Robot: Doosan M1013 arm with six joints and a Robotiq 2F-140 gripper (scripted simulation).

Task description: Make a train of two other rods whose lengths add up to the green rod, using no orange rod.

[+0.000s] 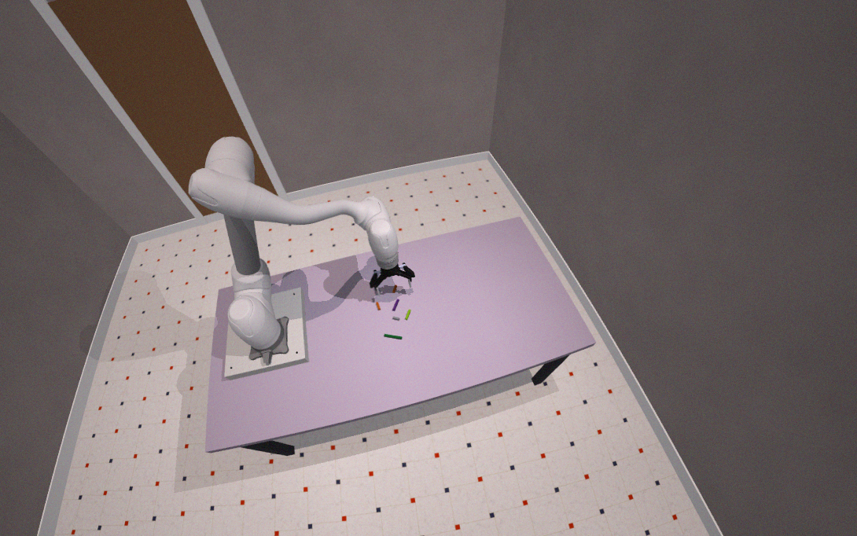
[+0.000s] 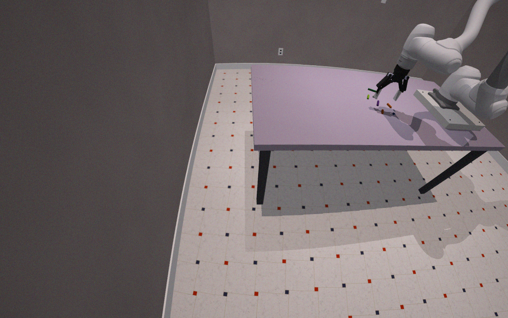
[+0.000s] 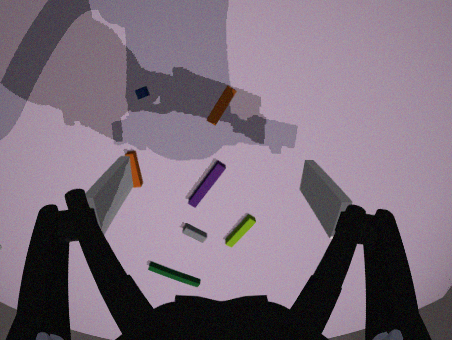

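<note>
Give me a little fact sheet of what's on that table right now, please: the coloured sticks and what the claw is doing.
gripper: open, empty, above the rods
green rod: flat, alone
grey rod: beside lime rod, not touching
purple rod: flat, apart
orange rods: two, separate
blue rod: in shadow
train: not started
table: lilac

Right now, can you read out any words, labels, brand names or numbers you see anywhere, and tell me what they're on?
None: no readable text in any view.
The rods, such as the green rod, are plain coloured.
The open gripper, the arm and the table carry no markings.
</note>
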